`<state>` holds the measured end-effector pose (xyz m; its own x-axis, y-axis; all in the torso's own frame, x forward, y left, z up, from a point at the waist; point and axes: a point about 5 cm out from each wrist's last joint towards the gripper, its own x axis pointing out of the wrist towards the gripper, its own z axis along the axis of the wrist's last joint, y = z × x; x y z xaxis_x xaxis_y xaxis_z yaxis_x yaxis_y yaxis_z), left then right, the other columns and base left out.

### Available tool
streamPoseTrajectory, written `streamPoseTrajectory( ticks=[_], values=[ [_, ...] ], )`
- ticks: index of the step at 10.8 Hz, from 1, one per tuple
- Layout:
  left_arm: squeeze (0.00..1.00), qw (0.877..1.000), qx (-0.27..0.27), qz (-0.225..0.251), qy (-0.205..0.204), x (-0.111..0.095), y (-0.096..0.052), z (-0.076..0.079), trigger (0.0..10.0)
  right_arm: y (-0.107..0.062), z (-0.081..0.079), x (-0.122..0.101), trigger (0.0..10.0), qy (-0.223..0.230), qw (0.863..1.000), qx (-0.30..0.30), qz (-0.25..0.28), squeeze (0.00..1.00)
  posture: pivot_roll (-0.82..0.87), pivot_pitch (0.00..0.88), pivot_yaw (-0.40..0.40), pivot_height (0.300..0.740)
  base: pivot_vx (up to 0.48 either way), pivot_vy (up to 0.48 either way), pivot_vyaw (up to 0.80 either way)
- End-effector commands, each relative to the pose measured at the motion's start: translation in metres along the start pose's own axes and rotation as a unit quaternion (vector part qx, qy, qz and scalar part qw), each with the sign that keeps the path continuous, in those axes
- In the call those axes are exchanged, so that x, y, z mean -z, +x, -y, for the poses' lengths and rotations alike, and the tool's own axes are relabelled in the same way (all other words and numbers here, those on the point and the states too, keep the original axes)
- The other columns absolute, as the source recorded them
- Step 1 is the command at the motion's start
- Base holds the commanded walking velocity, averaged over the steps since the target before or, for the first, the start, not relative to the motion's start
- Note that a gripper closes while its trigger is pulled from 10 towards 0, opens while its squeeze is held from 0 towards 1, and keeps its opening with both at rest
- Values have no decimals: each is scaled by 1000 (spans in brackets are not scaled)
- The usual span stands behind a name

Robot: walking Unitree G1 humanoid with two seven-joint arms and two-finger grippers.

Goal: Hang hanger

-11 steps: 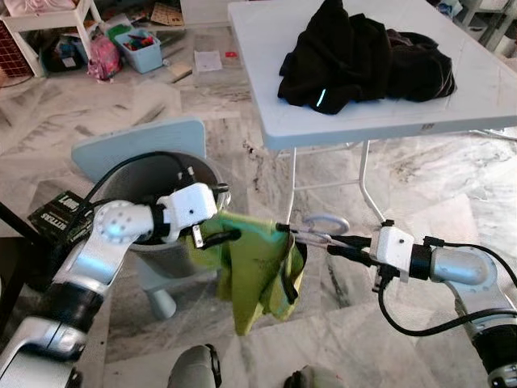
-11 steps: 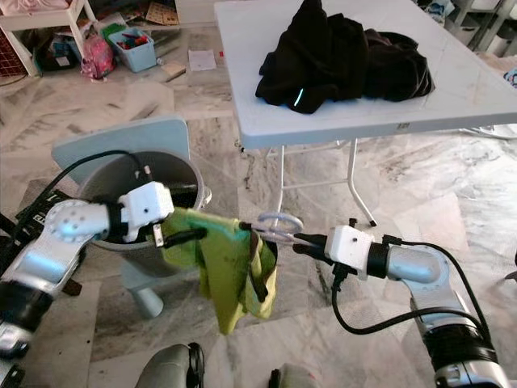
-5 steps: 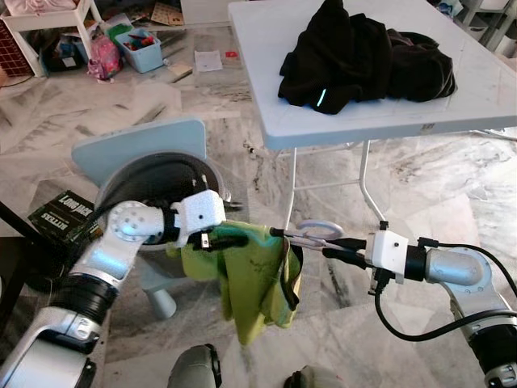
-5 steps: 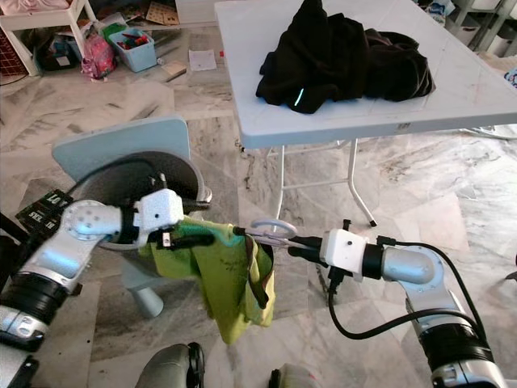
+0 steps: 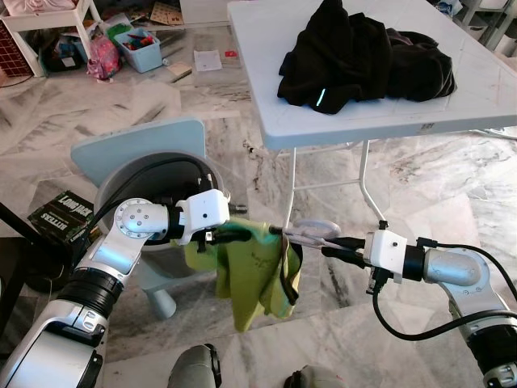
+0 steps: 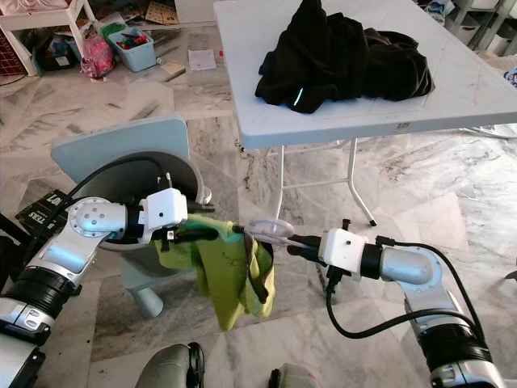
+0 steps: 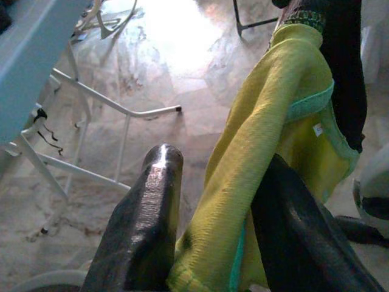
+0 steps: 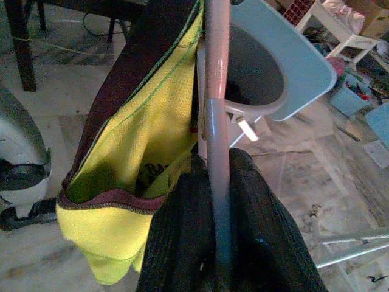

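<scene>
A yellow-green garment with a dark maroon edge hangs on a pale hanger held out over the marble floor. My right gripper is shut on the hanger near its hook; in the right wrist view the hanger's bar runs up between the fingers, with the garment draped beside it. My left gripper is open around the garment's upper left edge. In the left wrist view the yellow cloth is loose between the two open black fingers.
A grey laundry bin on a light blue chair stands behind my left arm. A white folding table at the back right carries a black clothes heap. Toys and boxes clutter the far left floor.
My left gripper has moved right along the garment's top edge toward the hanger. The right gripper with the hanger has shifted a little left. The hook now looks flatter.
</scene>
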<state>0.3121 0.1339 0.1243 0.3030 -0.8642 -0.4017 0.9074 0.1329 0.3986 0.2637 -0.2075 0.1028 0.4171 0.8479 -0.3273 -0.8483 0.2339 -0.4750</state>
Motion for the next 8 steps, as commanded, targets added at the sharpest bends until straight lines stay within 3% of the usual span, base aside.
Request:
streamPoseTrajectory(
  ticks=[1,5,8],
  values=[
    [0,1000,24,-5,11,-2,4,1,0,4,6,-11,10000,-28,999,10,26,0,-70,92,-4,740,0,0,0],
    [0,999,39,0,16,-3,8,0,0,7,9,-13,10000,-35,999,15,28,0,-76,85,-7,740,0,0,0],
    [0,998,59,15,6,-7,21,7,0,11,11,-15,10000,-42,999,14,29,0,-78,75,-13,740,0,0,0]
  ],
)
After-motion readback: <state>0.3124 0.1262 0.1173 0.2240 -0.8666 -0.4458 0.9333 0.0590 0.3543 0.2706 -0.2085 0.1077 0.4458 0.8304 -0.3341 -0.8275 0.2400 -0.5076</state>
